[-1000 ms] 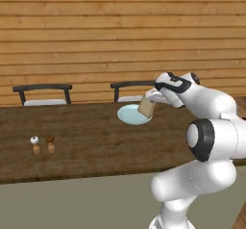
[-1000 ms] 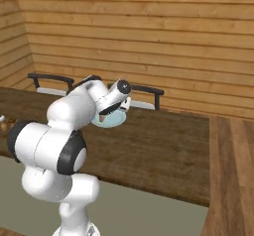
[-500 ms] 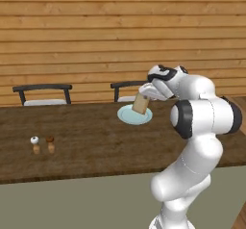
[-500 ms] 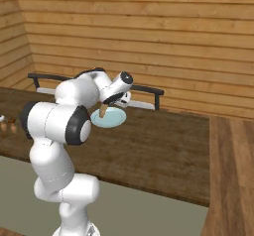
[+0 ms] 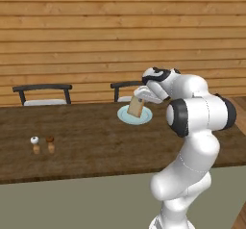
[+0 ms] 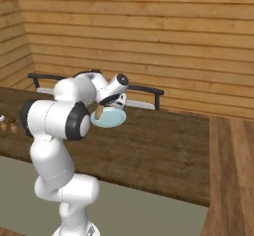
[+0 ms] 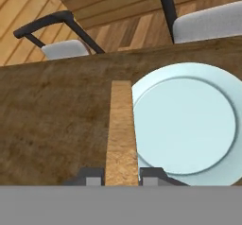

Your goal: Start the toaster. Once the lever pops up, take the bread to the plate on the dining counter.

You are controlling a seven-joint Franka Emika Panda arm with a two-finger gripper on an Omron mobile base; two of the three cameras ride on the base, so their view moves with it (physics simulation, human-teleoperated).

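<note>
Tan bread, one flat slice with a darker brown crust, is clamped edge-on between the two dark finger tips of the gripper, which close on its lower end in the hand view; the slice runs straight away from the tips there, its far end over bare wood just beside the plate's rim. Pale blue-white plate, round, lies flat on the dining counter directly ahead of the tips and a little to one side of the held slice; in the left base view the slice hangs tilted over the plate's middle and far part, and whether it touches the plate cannot be told. In the right base view the gripper sits at the end of the white arm, with the plate just below it and a small brown part of the bread showing beside the arm. Dark brown wood-grain counter surface extends around the plate on every side. Beyond the counter, past the gripper, stand two dark-framed chairs with pale seats against a plank wall. Well apart from the gripper along the counter stand two small shakers, one white-topped and one brown-topped, close together.
</note>
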